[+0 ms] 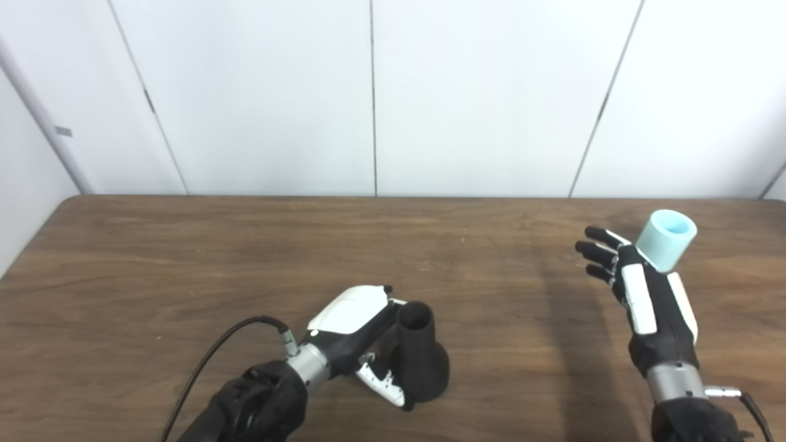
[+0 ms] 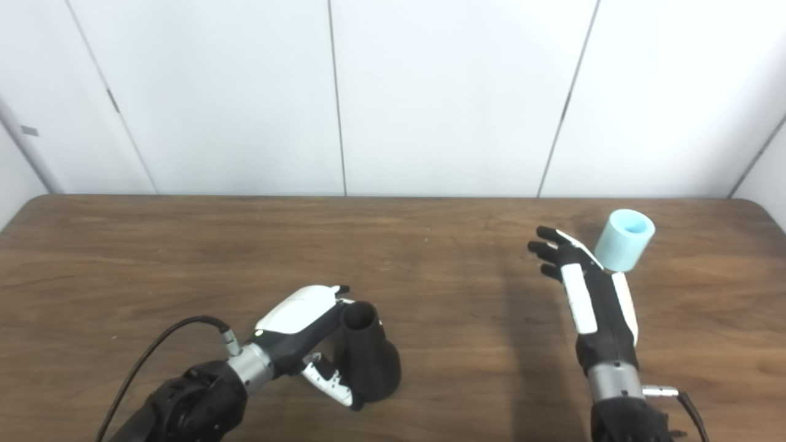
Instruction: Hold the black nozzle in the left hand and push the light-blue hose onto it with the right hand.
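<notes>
Left eye view: left hand (image 1: 362, 334) wrapped around black nozzle (image 1: 420, 353), upright on surface (image 1: 184, 258), mouth up.

Right eye view: right hand (image 2: 592, 294) spread, empty; light-blue hose (image 2: 625, 240) just right of the hand, far right of nozzle, bore tilted upward; right hand nearer.

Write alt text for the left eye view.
The left hand wraps around an upright black nozzle on a brown wooden table, while the right hand, fingers spread, reaches beside a short light-blue hose near the far right edge. White wall panels stand behind.
</notes>
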